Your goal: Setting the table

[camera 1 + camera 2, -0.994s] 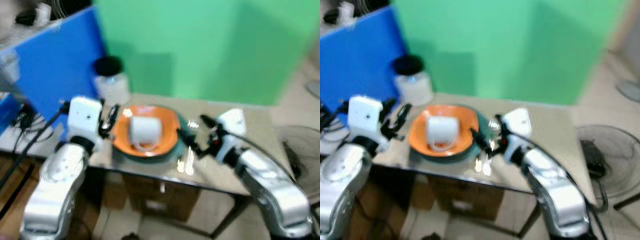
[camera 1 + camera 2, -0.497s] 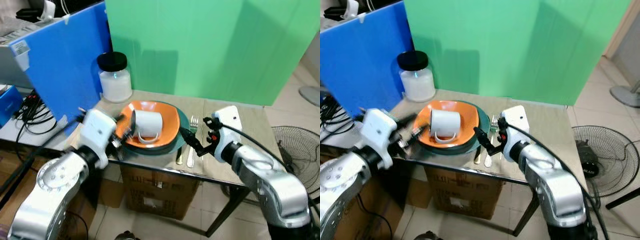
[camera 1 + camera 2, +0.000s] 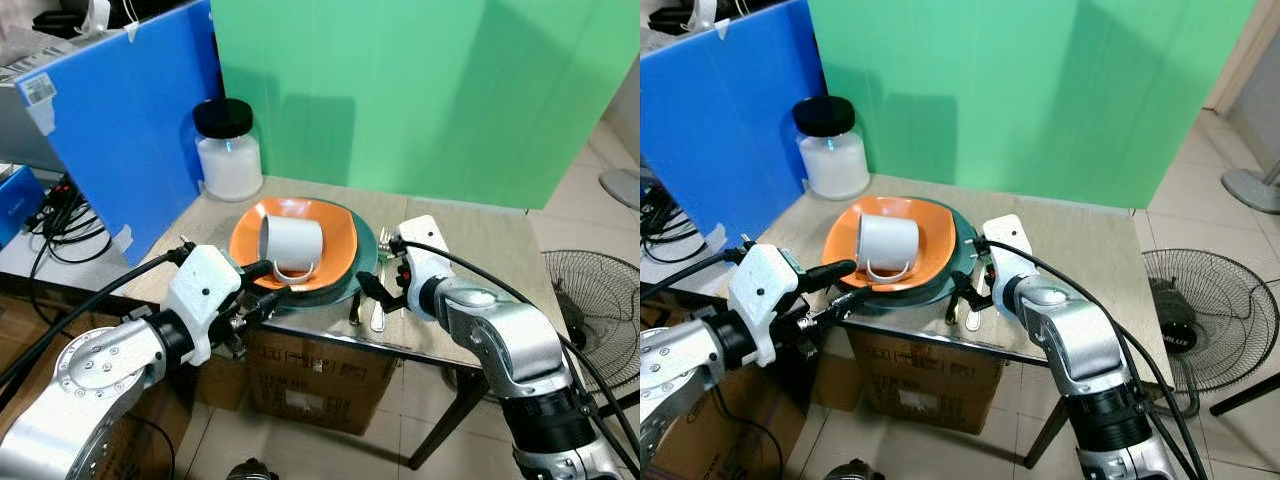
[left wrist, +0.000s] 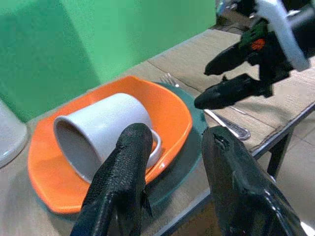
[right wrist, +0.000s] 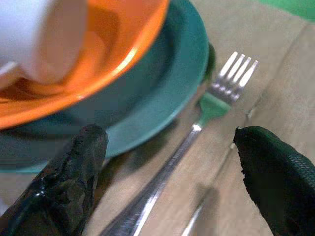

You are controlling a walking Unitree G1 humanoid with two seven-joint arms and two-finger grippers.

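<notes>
A white mug (image 3: 290, 243) lies on its side in an orange plate (image 3: 340, 232), which rests on a teal plate (image 3: 368, 258). A fork (image 5: 216, 98) and other cutlery (image 3: 378, 316) lie on the table just right of the plates. My left gripper (image 3: 273, 282) is open at the plates' front left edge, its fingers (image 4: 123, 187) pointing at the mug. My right gripper (image 3: 382, 285) is open low over the cutlery beside the teal plate's right rim, with the fork's handle between its fingers (image 5: 74, 182). Neither holds anything.
A jar with a black lid (image 3: 230, 150) stands at the table's back left, by a blue board (image 3: 120, 130). A green screen rises behind the table (image 3: 480, 250). A cardboard box (image 3: 310, 380) sits under it; a floor fan (image 3: 600, 300) is to the right.
My left gripper has swung from the plate's left side to its front edge. My right gripper has drawn in closer to the teal plate, over the cutlery. Mug and plates stay put.
</notes>
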